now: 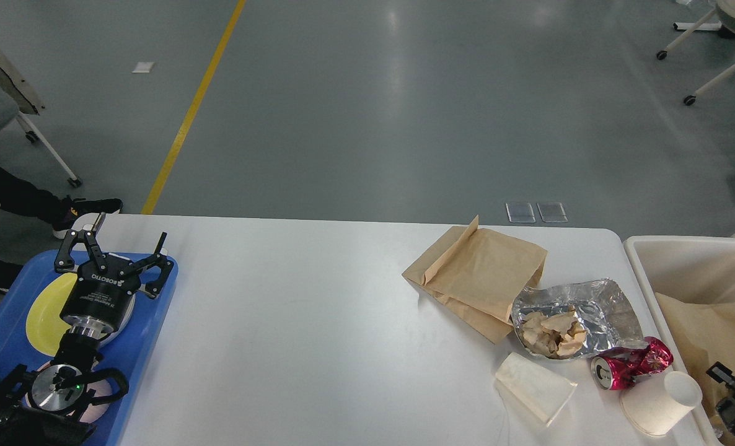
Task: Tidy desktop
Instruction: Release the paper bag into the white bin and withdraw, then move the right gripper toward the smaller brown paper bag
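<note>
Spanning most of the lower view, the white counter (pixel 318 334) is bare across its middle, while litter is clustered at its right end: a brown paper bag (pixel 476 275), a crumpled foil tray (pixel 581 313) holding scraps, a flattened paper cup (pixel 535 385), a crushed red can (pixel 631 364) and a white paper cup (pixel 659 402) standing upside down near the edge. Just beyond that edge a beige bin (pixel 665 260) is seen, with brown paper already inside. At the left end a blue tray (pixel 150 334) with a yellow plate (pixel 42 313) is placed, and above it the left end effector (pixel 119 241) is held released, fingers spread, gripping nothing. The right end effector (pixel 733 402) is glimpsed only partly at the frame's corner over the bin; its state cannot be told. A risk is judged here: the light cups and can could be knocked off the counter's edge if the right arm is swung back low across them.
</note>
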Tool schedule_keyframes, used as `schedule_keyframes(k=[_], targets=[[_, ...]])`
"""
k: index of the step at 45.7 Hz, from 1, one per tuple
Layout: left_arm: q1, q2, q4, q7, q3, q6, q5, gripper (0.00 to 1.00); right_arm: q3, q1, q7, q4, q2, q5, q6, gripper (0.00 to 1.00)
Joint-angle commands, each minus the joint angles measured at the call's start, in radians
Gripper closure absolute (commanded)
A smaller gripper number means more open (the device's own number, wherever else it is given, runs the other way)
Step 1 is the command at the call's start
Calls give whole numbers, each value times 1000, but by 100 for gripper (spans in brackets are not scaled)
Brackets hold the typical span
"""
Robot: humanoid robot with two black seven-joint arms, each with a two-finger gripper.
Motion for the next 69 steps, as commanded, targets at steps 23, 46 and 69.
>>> schedule_keyframes(k=[23, 46, 69], targets=[[0, 0, 0, 0, 0, 0, 0, 3, -49, 447, -27, 417, -285, -214, 19, 0], [0, 0, 0, 0, 0, 0, 0, 3, -504, 1411, -38, 851, 14, -352, 748, 0], [0, 0, 2, 0, 0, 0, 0, 3, -211, 2066, -40, 1514, 104, -257, 894, 0]])
